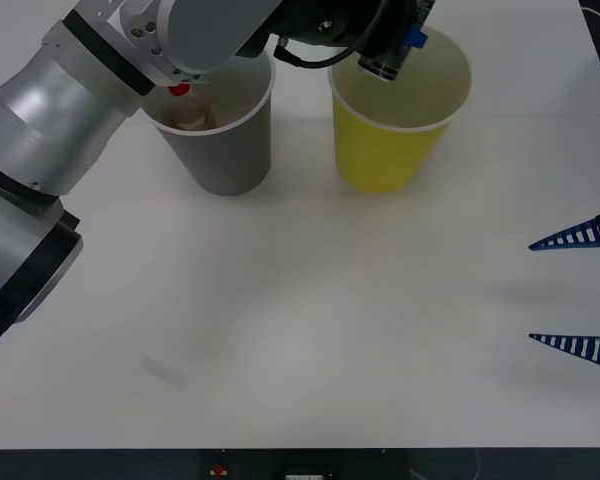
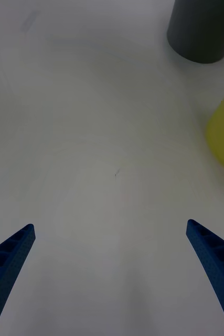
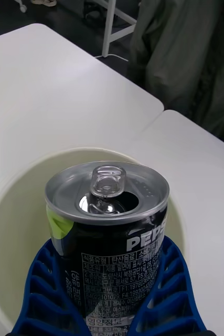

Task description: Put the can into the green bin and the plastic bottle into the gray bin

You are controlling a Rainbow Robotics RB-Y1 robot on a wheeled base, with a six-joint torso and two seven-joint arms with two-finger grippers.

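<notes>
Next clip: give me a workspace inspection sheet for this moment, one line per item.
Surface: white table, a faint smudge near its front left.
Job's things: can held above the green bin, tab up, opened; plastic bottle already inside the gray bin, red cap showing.
Clutter: nothing seen.
Grippers: left gripper shut on the can over the green bin's mouth; right gripper open, idle at the table's right edge.
Cables: black cable on the left arm.
Surroundings: a second white table, dark floor and hanging cloth behind.

"PEPS" on the can
</notes>
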